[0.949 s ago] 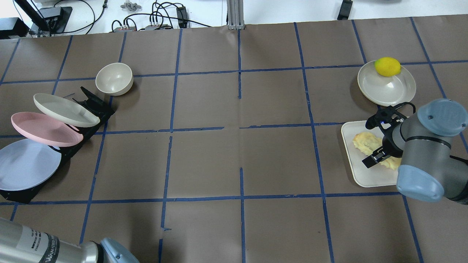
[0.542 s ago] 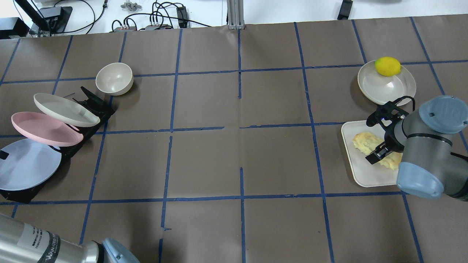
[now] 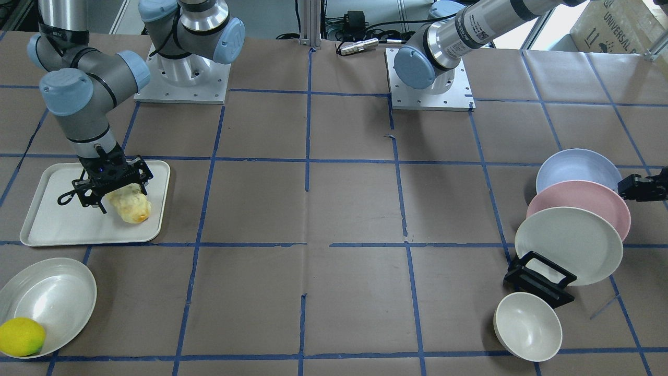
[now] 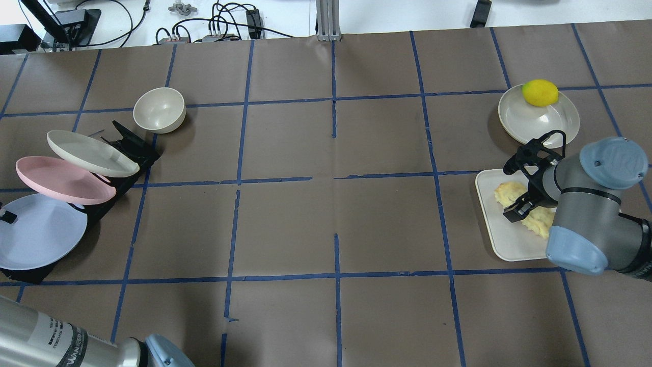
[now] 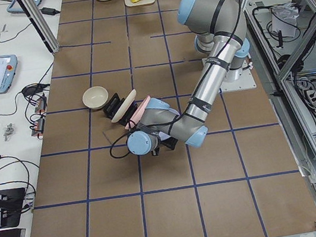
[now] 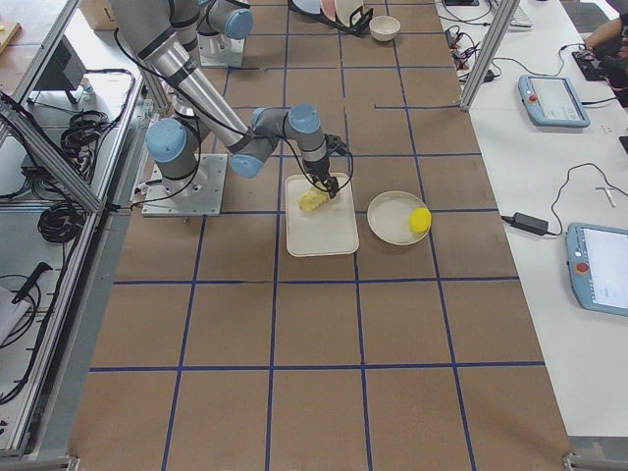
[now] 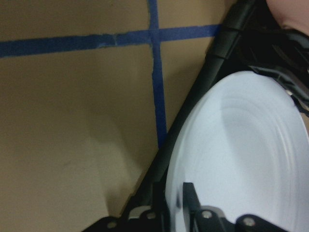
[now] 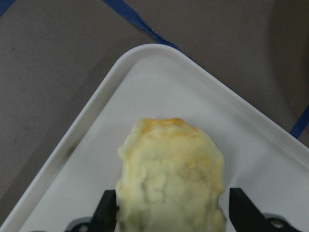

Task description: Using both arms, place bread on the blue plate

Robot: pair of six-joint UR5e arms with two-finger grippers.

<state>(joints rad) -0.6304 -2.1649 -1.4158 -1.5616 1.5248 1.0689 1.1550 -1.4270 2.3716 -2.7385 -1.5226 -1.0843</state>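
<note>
- The task was at its opening stage — nothing had been placed yet.
- The bread (image 8: 171,179) lay on the white tray (image 3: 52,230) at the robot's right end of the table, with one tip towards the tray's corner.
- The right gripper (image 8: 173,210) had come down over the loaf. Its jaws stood almost fully open around both flanks and were only starting to close, so it did not yet have hold of the bread near one end.
- The loaf had not lifted off the tray; in the front view it looked low on the tray.
- The blue plate (image 4: 35,239) leaned in the black rack (image 4: 127,148) at the robot's left end, as the lowest of three, with the pink plate (image 4: 61,181) and the cream plate (image 4: 89,153) beyond it. It was well apart from the bread.
- The left gripper (image 3: 629,187) was at the blue plate's outer rim. The wrist view showed one finger (image 7: 189,195) over the plate's face just inside the edge, but the other finger was not clearly seen.
- Whether the left gripper had clamped the rim could not be told.
- Left to do, by my reading: secure the plate and bring it out of the rack, grip the bread and raise it clear of the tray, bring the two together, and set the loaf down on the plate — nearly the whole job.
</note>
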